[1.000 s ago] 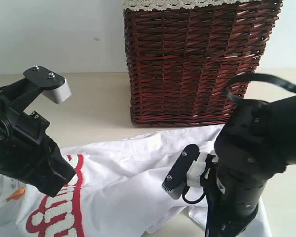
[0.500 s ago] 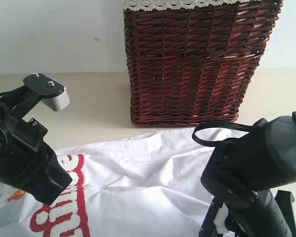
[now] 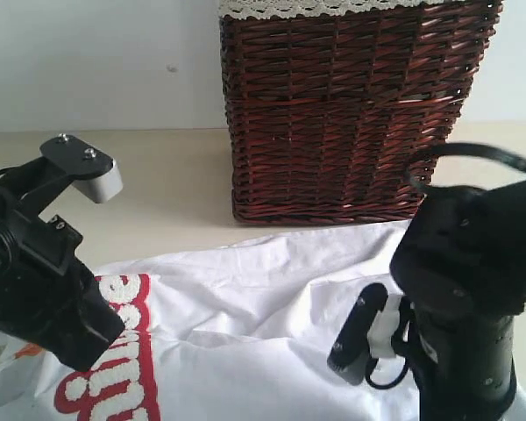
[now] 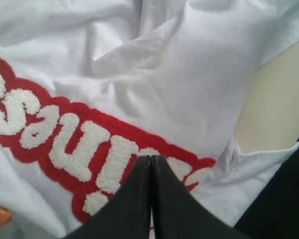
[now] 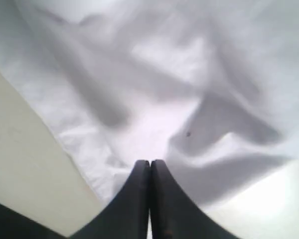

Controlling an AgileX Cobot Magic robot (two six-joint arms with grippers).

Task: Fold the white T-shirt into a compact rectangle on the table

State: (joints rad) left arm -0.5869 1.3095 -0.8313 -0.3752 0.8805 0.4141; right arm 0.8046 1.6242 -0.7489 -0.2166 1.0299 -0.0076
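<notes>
White T-shirt [image 3: 263, 307] rumpled on the table [image 3: 158, 193] (wicker basket [image 3: 351, 114] close by), left tool [image 4: 150, 159] and right tool [image 5: 150, 162] each pinched together

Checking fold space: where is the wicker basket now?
In the exterior view the dark red wicker basket stands at the back, centre-right, on the table, just behind the white T-shirt.

- Your worktop [image 3: 167, 189]: flat, matte cream-beige, bare across the left rear.
- A dark red-brown wicker basket [image 3: 351, 114] stands upright on it at the back, right of centre.
- The white T-shirt [image 3: 245, 324] lies spread and rumpled on the near part, in front of the basket. You cannot tell whether its far edge touches the basket's base.
- The fuzzy white lettering [image 3: 114, 368], edged in red, faces up on the shirt's left side.
- Both wrist views show you bare worktop beside the shirt's edge.
</notes>
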